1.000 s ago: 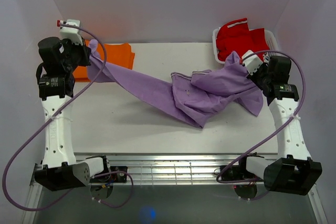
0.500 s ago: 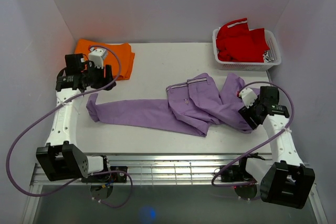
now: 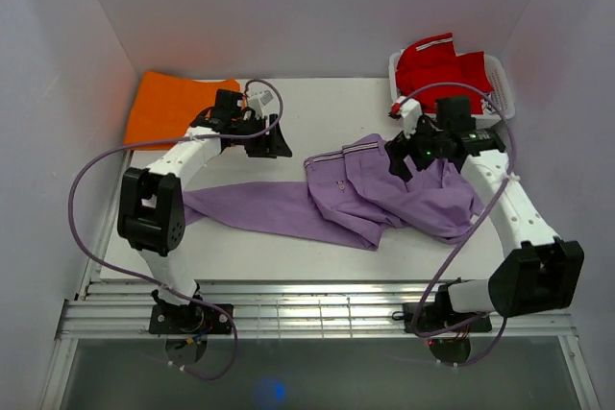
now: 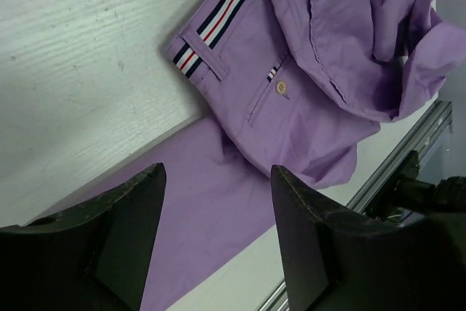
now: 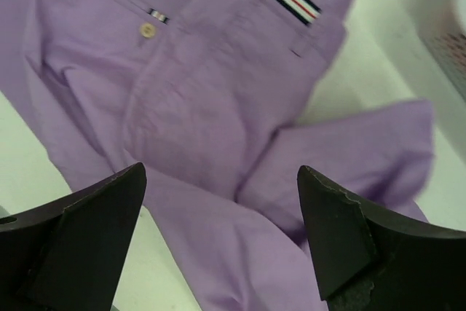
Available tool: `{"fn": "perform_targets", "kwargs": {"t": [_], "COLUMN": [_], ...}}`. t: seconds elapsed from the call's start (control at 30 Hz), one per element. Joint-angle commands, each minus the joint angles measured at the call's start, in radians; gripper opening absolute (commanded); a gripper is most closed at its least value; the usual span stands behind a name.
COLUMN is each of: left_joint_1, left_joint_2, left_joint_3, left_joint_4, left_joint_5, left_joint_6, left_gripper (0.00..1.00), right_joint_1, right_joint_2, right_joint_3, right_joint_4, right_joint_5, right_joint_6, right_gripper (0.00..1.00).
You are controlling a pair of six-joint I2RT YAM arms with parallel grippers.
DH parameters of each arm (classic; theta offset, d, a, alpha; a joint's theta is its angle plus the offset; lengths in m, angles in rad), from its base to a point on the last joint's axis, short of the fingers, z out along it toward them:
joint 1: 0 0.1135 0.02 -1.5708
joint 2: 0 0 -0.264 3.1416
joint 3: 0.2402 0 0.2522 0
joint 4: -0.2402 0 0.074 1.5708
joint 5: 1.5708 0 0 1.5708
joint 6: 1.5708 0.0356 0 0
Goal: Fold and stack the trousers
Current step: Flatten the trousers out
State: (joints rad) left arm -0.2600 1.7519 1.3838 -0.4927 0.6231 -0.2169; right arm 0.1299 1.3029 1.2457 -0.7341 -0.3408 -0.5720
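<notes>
The lilac trousers [image 3: 365, 194] lie on the white table. One leg stretches left [image 3: 240, 206]. The striped waistband [image 3: 344, 152] is near the middle, and the other leg is bunched up on the right. My left gripper [image 3: 276, 139] hovers open just left of the waistband, with nothing between its fingers. The left wrist view shows that gripper [image 4: 218, 174] over the leg and the trousers' waistband [image 4: 218, 23]. My right gripper [image 3: 396, 162] stands open above the trousers' seat. In the right wrist view it [image 5: 222, 172] holds nothing, with rumpled trousers fabric [image 5: 204, 107] beneath.
A folded orange garment [image 3: 173, 105] lies at the back left corner. A white basket [image 3: 502, 95] at the back right holds a red garment [image 3: 437, 66]. A metal rail [image 3: 317, 309] runs along the table's near edge.
Both grippers opened and let go of the trousers, which dropped from a stretched hang onto the table. Both arms then swung inward toward the waistband.
</notes>
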Motion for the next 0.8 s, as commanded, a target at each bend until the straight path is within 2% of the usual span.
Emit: {"fn": "perform_targets", "kwargs": {"t": [0.0, 0.23, 0.47, 0.57, 0.67, 0.7, 0.73, 0.77], "left_joint_1": [-0.042, -0.105, -0.119, -0.120, -0.124, -0.127, -0.128, -0.130], "left_joint_2": [0.047, 0.210, 0.345, 0.373, 0.394, 0.396, 0.396, 0.396], "left_joint_3": [-0.008, -0.005, 0.029, 0.055, 0.086, 0.090, 0.093, 0.092], "left_joint_4": [0.160, 0.264, 0.286, 0.284, 0.302, 0.316, 0.338, 0.350], "left_joint_5": [0.058, 0.076, 0.001, 0.006, 0.020, 0.029, 0.032, 0.039], "left_joint_6": [-0.188, -0.275, -0.312, -0.315, -0.309, -0.309, -0.309, -0.318], "left_gripper": [0.69, 0.66, 0.65, 0.64, 0.58, 0.53, 0.44, 0.40], "right_joint_1": [0.132, 0.160, 0.211, 0.244, 0.260, 0.267, 0.269, 0.272], "right_joint_2": [0.103, 0.390, 0.548, 0.602, 0.645, 0.656, 0.683, 0.700], "right_joint_3": [0.030, 0.153, 0.216, 0.215, 0.204, 0.204, 0.207, 0.215], "right_joint_4": [0.123, 0.245, 0.328, 0.337, 0.355, 0.354, 0.354, 0.346], "right_joint_5": [0.019, 0.088, 0.138, 0.184, 0.220, 0.226, 0.247, 0.261], "right_joint_6": [0.155, 0.311, 0.391, 0.396, 0.403, 0.406, 0.409, 0.409], "right_gripper": [0.90, 0.90, 0.98, 0.98, 0.97, 0.98, 1.00, 0.96]}}
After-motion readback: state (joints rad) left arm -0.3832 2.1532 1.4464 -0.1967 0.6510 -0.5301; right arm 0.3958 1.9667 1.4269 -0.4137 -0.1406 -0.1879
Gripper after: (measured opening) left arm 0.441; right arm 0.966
